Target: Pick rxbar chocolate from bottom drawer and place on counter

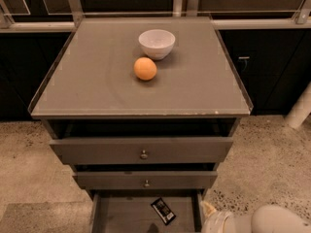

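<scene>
The rxbar chocolate (pixel 163 210), a small flat black bar with faint white print, lies on the grey floor of the open bottom drawer (pixel 121 215), right of its middle. The counter (pixel 87 91) is the wide grey top above the drawers. My gripper (pixel 214 220) is at the bottom edge of the view, just right of the bottom drawer's right wall and apart from the bar. Only its top shows, with the pale arm (pixel 272 222) behind it.
A white bowl (pixel 156 43) and an orange (pixel 145 68) sit on the counter's middle back. Two knobbed drawers (pixel 143 152) above the bottom one stand slightly out. Speckled floor lies on both sides, and a white post (pixel 300 108) stands at the right.
</scene>
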Motion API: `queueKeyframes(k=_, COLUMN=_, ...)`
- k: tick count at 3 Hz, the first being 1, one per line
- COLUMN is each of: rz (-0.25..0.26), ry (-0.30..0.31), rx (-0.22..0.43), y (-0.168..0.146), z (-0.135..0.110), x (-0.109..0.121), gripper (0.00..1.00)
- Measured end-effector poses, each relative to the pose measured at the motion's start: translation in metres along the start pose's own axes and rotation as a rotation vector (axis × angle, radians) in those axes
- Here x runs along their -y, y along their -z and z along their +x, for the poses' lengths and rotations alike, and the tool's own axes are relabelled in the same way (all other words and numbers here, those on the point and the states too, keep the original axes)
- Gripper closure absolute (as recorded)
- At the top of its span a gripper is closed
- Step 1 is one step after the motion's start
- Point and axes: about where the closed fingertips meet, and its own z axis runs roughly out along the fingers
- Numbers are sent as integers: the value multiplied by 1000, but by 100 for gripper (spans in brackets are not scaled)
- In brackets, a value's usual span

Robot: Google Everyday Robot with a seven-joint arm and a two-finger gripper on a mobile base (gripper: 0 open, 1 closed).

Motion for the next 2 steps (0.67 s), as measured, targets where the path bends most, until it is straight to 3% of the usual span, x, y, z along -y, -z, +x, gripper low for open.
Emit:
queueKeyframes(k=1, rz=30, ry=-79, rx=74, y=-44, z=42, x=7, gripper=0)
queueKeyframes(k=2, rz=21, ry=-145, rx=117, y=-81, z=63, x=31, gripper=0)
